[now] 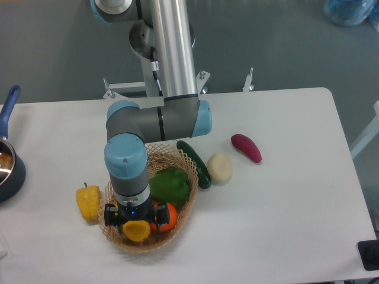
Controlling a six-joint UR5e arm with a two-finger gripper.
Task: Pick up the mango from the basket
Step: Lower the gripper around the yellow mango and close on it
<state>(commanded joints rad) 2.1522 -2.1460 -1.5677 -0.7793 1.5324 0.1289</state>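
Note:
The mango (pixel 137 231) is a glossy yellow-orange fruit lying in the front part of the tan wicker basket (pixel 188 167). My gripper (pixel 135 226) points straight down into the basket. Its dark fingers (pixel 116 221) sit at the left and right sides of the mango, open. The mango sits low, at about the height of the basket rim. A round orange (pixel 166 216) touches the mango on its right. A green bell pepper (pixel 170 184) fills the back of the basket. The fingertips are hidden behind the mango.
A yellow bell pepper (pixel 89 202) lies on the table just left of the basket. A cucumber (pixel 197 165), a pale round vegetable (pixel 219 168) and a purple eggplant (pixel 246 148) lie to the right. A dark pot (pixel 7 170) stands at the left edge.

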